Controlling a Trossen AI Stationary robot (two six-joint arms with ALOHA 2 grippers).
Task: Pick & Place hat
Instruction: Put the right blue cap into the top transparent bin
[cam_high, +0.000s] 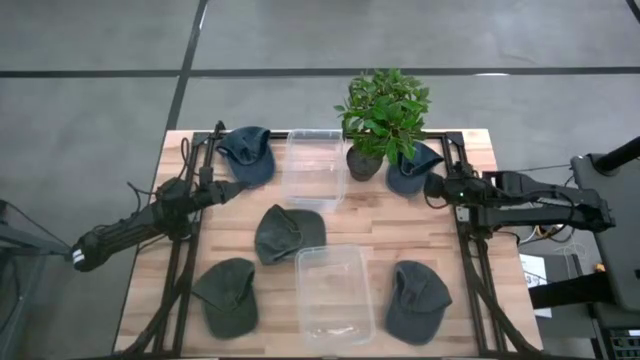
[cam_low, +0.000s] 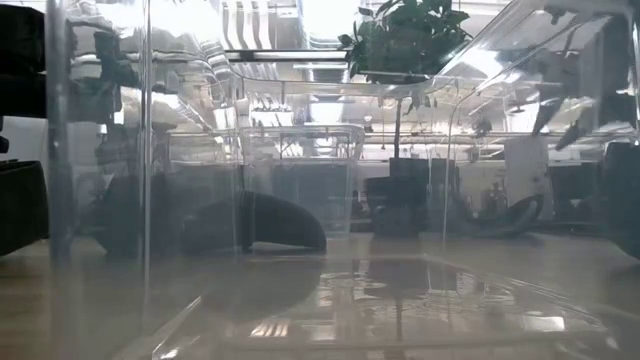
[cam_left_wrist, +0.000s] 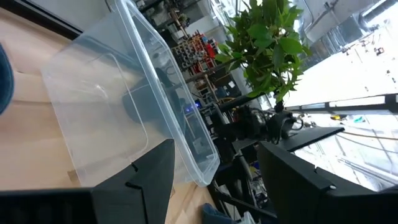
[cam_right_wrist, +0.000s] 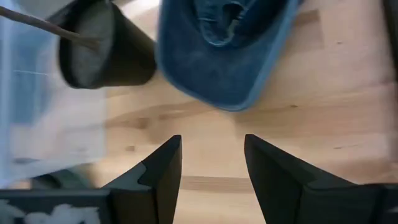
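Several caps lie flat on the wooden table: a blue one at the far left (cam_high: 248, 155), a blue one at the far right beside the plant pot (cam_high: 410, 168), a dark green one in the middle (cam_high: 285, 232), a green one at the near left (cam_high: 228, 295) and a dark blue one at the near right (cam_high: 415, 300). My right gripper (cam_high: 432, 187) is open and empty, just short of the far-right blue cap's brim (cam_right_wrist: 230, 56). My left gripper (cam_high: 236, 188) is open and empty, near the far-left cap and facing the far clear bin (cam_left_wrist: 124, 106).
Two clear plastic bins stand on the table, one at the far middle (cam_high: 313, 168) and one at the near middle (cam_high: 335, 295). A potted plant (cam_high: 383, 115) stands between the far bin and the far-right cap, its pot (cam_right_wrist: 102, 50) close to my right gripper.
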